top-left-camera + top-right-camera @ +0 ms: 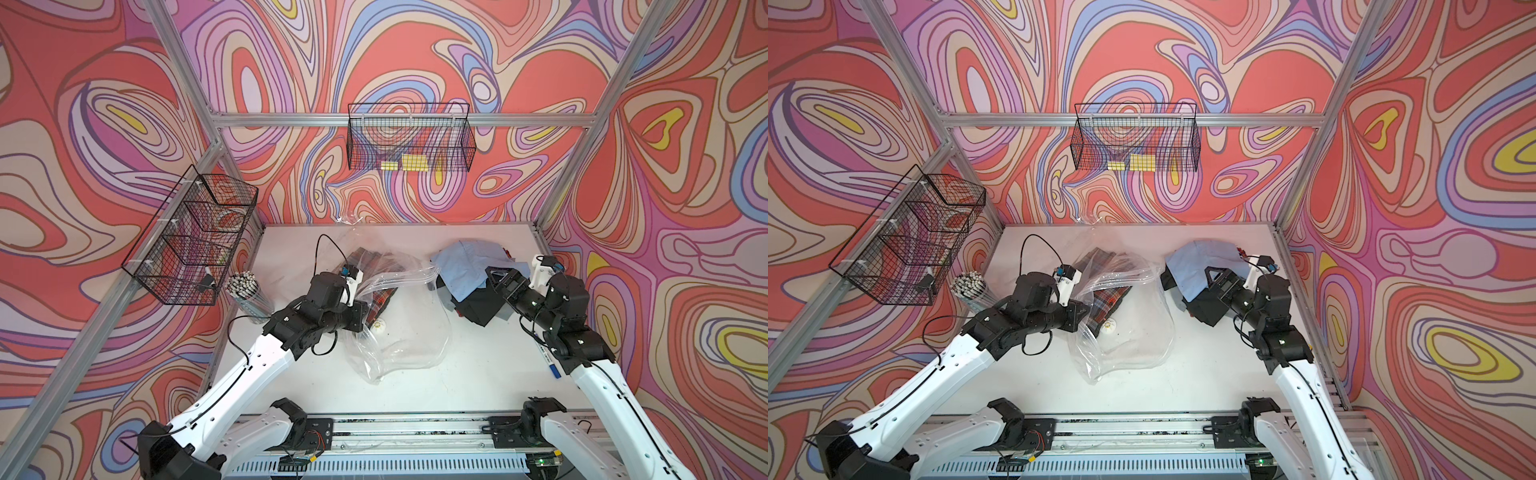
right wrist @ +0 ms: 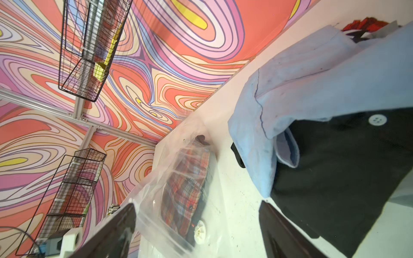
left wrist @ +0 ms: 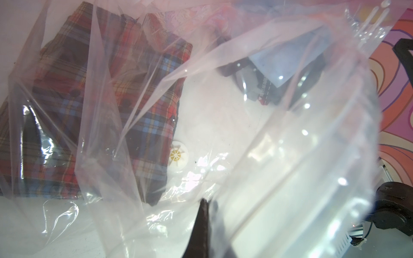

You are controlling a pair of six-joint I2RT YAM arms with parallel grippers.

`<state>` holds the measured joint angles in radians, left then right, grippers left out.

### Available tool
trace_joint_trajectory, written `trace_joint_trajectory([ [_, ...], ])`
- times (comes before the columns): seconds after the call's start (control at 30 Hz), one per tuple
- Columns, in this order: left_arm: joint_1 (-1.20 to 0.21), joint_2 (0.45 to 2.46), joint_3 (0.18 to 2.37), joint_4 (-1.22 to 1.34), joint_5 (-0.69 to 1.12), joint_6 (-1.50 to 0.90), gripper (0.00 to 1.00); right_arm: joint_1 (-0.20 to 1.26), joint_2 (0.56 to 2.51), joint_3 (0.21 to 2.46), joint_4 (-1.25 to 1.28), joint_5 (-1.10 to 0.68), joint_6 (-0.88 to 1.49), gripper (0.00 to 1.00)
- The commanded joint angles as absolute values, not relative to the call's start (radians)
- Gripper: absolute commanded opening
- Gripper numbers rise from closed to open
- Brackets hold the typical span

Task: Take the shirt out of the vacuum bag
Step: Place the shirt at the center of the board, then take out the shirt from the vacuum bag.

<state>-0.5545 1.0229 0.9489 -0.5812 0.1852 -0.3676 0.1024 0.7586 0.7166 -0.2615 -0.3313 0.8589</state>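
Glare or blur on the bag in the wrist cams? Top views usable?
Left wrist: vacuum bag fills the frame, hazy with white glints; plaid shirt readable through it. Right wrist: pincer fingers dark and soft up close; blue shirt sharp. Both top views: even light, wide-angle bend; bag edges faint on the white table.

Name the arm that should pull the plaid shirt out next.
Right, probably. The left gripper is shut on the vacuum bag, holding its plastic up. The right gripper is open and empty beside the blue shirt, free to reach the plaid shirt inside.
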Motion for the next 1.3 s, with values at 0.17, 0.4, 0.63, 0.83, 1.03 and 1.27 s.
trace_joint_trajectory([
  [0.17, -0.545, 0.994, 0.989, -0.601, 0.16, -0.386, 0.0, 0.356, 0.679, 0.61, -0.212, -0.3, 1.018, 0.9],
  [0.4, -0.545, 1.012, 0.994, -0.594, 0.153, -0.39, 0.0, 0.832, 1.059, 0.69, 0.004, -0.012, 1.001, 0.9],
  [0.63, -0.545, 0.988, 0.946, -0.557, 0.161, -0.386, 0.0, 0.904, 1.325, 0.84, 0.085, 0.003, 0.983, 0.91],
  [0.83, -0.545, 0.974, 0.923, -0.526, 0.191, -0.382, 0.0, 0.903, 1.544, 0.98, 0.074, 0.025, 0.95, 0.92],
  [1.03, -0.545, 0.946, 0.911, -0.52, 0.164, -0.379, 0.0, 0.93, 1.65, 1.043, 0.097, 0.094, 0.997, 0.87],
  [1.27, -0.545, 0.949, 0.915, -0.519, 0.173, -0.383, 0.0, 1.054, 1.645, 1.083, 0.002, 0.24, 0.98, 0.88],
])
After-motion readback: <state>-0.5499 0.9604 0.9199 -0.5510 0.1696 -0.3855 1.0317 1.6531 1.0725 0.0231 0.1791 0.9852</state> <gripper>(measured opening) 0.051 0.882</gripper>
